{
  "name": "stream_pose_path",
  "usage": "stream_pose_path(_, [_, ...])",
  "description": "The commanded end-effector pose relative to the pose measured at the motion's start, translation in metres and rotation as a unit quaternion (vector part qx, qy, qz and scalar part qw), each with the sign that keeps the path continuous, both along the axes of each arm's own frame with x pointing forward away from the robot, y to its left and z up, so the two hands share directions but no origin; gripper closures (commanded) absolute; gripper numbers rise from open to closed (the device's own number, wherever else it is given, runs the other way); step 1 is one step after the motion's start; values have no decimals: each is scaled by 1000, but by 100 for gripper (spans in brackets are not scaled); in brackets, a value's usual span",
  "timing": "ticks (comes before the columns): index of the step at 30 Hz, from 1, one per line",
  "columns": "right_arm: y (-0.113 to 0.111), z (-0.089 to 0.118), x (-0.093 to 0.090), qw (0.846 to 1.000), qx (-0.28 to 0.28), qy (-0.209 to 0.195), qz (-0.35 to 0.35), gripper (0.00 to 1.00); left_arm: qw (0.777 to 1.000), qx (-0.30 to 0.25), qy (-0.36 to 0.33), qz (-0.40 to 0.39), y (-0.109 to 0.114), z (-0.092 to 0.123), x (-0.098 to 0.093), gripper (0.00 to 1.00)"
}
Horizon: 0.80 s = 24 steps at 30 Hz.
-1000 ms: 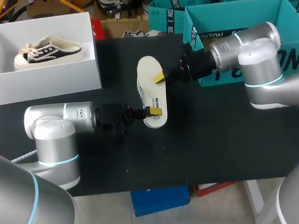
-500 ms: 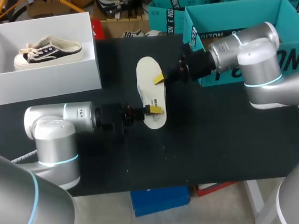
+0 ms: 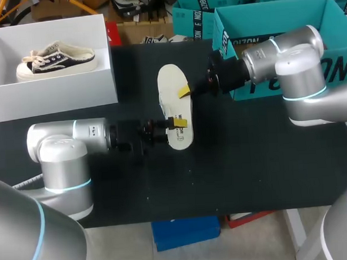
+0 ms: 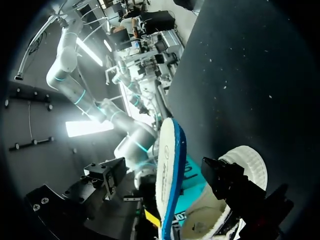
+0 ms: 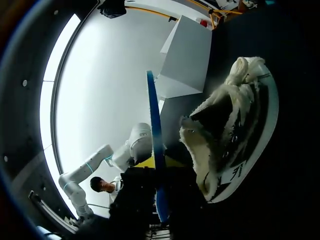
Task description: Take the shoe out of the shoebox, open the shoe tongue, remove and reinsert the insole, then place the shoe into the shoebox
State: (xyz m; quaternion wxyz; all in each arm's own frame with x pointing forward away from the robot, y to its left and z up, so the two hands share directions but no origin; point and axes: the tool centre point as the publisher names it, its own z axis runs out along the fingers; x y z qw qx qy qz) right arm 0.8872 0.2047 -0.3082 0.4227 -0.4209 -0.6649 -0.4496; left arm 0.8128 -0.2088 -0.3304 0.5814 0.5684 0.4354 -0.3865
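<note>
Nudged slightly leftward, the insole (image 3: pixel 175 103) is released at its heel by left fingers (image 3: pixel 179 123), pinched midway by right fingers (image 3: pixel 185 92)

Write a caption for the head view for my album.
Right gripper holds a white insole above the black table; a shoe sits in the white shoebox.

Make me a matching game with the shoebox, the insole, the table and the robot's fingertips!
Things:
1 shoebox
2 insole
3 table
4 fingertips

Clues:
A black
B yellow
C gripped by one gripper
D white, with a shoe inside

Pairs: 1-D, 2-C, 3-A, 4-B
</note>
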Motion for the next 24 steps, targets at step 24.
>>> stream_pose_path(24, [4,2,0,1000,-1,-1,6,100,987,132,27,83,30,42,-8,0])
